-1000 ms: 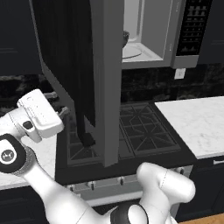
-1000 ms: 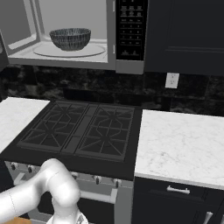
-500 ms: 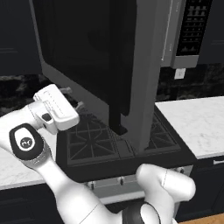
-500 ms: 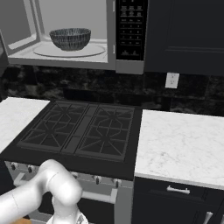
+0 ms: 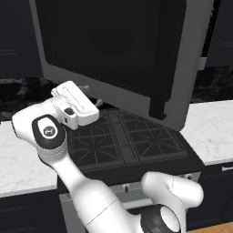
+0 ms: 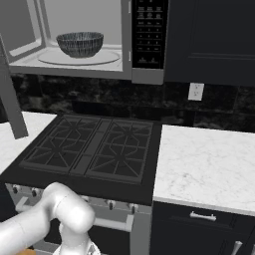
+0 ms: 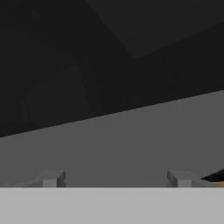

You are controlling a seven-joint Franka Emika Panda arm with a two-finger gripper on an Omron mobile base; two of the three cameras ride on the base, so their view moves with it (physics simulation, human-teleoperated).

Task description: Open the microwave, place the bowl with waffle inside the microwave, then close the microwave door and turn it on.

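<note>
Black stove (image 6: 94,149) sits between white marble tabletop (image 6: 204,164) stretches, and above it the microwave (image 6: 89,40) stands open. Inside, on the round glass turntable (image 6: 79,56), rests the bowl (image 6: 79,44), upright, mouth up; its contents can't be made out. The microwave door (image 5: 123,54) hangs partway swung, its dark bar handle (image 5: 168,59) running vertically. The pincer (image 7: 116,179) is spread wide, empty, right against the door's grey frame.

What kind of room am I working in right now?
A home kitchen, rendered rather than real. A gas stove sits between white marble counters, with a microwave mounted above it and dark cabinets alongside.
</note>
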